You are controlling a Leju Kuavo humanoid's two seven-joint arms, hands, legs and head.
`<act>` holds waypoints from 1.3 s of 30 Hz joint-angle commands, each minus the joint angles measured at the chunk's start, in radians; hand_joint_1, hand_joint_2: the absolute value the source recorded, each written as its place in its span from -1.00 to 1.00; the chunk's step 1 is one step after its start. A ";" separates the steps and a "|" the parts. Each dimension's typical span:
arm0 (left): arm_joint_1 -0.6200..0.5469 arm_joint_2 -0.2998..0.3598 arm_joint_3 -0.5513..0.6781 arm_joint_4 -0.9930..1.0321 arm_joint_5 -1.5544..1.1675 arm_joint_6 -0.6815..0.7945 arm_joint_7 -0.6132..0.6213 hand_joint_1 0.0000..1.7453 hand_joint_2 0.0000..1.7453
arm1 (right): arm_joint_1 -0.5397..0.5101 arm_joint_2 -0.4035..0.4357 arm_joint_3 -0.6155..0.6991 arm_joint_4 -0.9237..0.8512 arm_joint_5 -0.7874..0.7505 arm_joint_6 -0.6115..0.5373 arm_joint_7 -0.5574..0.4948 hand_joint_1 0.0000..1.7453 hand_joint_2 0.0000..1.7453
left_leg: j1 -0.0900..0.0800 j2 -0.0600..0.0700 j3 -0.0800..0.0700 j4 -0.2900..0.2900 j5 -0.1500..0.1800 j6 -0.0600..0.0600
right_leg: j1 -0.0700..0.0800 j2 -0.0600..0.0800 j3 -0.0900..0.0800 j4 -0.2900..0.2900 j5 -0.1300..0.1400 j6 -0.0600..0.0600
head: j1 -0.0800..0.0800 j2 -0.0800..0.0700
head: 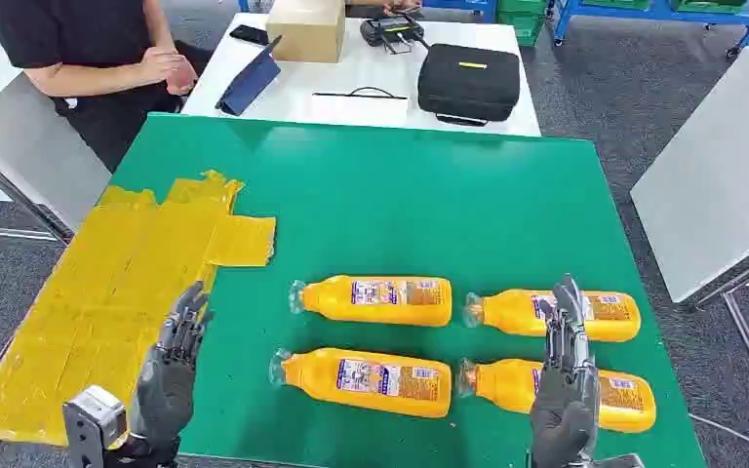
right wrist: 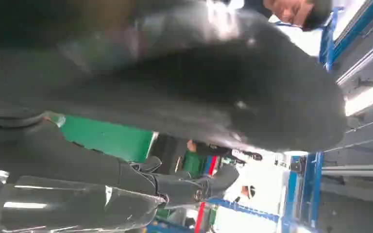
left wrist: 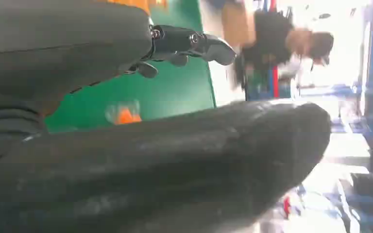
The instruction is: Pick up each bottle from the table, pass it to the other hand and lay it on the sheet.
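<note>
the green table (head: pixel 400 185) carries four orange bottles, all lying on their sides with the clear caps toward the yellow sheet (head: pixel 107 292), which is taped down over the table's left edge and made of overlapping patches. taking that sheet as the landmark: the far-left bottle (head: pixel 375 299) lies nearest it, a short way off to its right; the near-left bottle (head: pixel 366 381) lies just nearer the robot than that one; the far-right bottle (head: pixel 556 314) and the near-right bottle (head: pixel 561 392) lie well away from the sheet, toward the table's opposite side. none of the four touches the sheet.

the left hand (head: pixel 171 370) is raised over the sheet's right border, fingers straight and apart, holding nothing. the right hand (head: pixel 564 375) stands upright over the two bottles farthest from the sheet, fingers extended and slightly apart, also holding nothing; whether it touches them i cannot tell.

beyond the sheet, a white table (head: pixel 371 73) abuts the green one, bearing a black case (head: pixel 468 81), a cardboard box (head: pixel 305 29), a blue tablet (head: pixel 251 80) and a black cable (head: pixel 361 95). a person (head: pixel 88 49) in a black top sits past the sheet's far end. the floor (head: pixel 605 97) is grey carpet; blue racking (head: pixel 644 12) stands at the back.
</note>
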 commanded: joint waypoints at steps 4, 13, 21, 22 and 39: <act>-0.157 0.017 -0.072 0.216 0.088 0.025 -0.006 -1.00 -1.00 | -0.066 -0.033 -0.011 0.107 -0.093 0.122 0.006 -1.00 -1.00 | 0.000 0.002 0.002 -0.002 0.001 -0.002 | 0.001 -0.003 0.004 -0.002 0.002 -0.001 | 0.001 0.000; -0.080 -0.009 0.040 0.145 0.129 -0.033 -0.032 -1.00 -1.00 | 0.030 -0.215 -0.016 -0.040 0.245 0.271 0.138 -1.00 1.00 | 0.000 0.002 0.001 0.000 0.000 -0.002 | 0.001 -0.006 0.003 -0.001 0.000 -0.002 | 0.000 0.000; -0.066 -0.010 0.066 0.126 0.139 -0.072 -0.044 -1.00 -1.00 | 0.139 -0.277 -0.109 -0.130 0.575 0.256 0.364 -1.00 1.00 | 0.000 0.001 -0.001 0.001 -0.001 -0.002 | 0.001 -0.005 0.001 0.000 0.000 -0.002 | 0.000 0.000; -0.065 -0.011 0.071 0.122 0.139 -0.074 -0.045 -1.00 -1.00 | 0.159 -0.299 -0.124 -0.133 0.583 0.261 0.386 -1.00 1.00 | 0.000 0.000 -0.003 0.001 0.000 -0.001 | 0.000 -0.004 0.000 0.000 0.000 -0.001 | 0.000 0.000; -0.111 -0.064 0.132 0.116 0.155 -0.164 -0.019 -1.00 -1.00 | 0.183 -0.221 -0.433 -0.103 0.743 0.474 0.508 -1.00 1.00 | 0.000 -0.001 -0.003 0.000 0.001 -0.001 | 0.000 -0.005 -0.001 -0.001 0.001 -0.001 | 0.000 0.000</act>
